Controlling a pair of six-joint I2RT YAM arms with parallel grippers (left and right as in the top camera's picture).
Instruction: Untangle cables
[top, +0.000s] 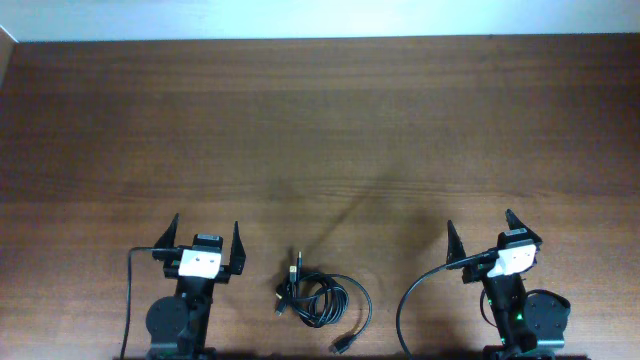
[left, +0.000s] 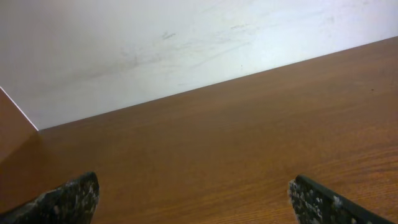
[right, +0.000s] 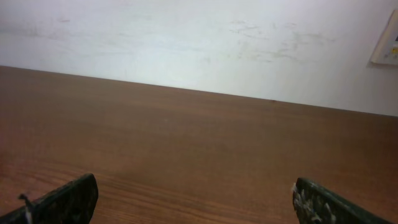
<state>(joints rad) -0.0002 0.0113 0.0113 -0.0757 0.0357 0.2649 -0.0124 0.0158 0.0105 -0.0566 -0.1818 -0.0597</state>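
The cables (top: 318, 298) lie as a small tangle of thin black loops near the table's front edge, midway between my two arms, with plug ends sticking out at the top, left and bottom right. My left gripper (top: 205, 238) stands open to the left of the tangle, apart from it. My right gripper (top: 480, 232) is open too, well to the right. Each wrist view shows only its two fingertips (left: 74, 198) (right: 68, 200) spread wide over bare wood; the cables are out of both wrist views.
The brown wooden table (top: 320, 130) stretches far ahead of both arms to a white wall (left: 155, 43). Thicker black arm wires curve beside each base, one at the left (top: 130, 300) and one at the right (top: 405, 300).
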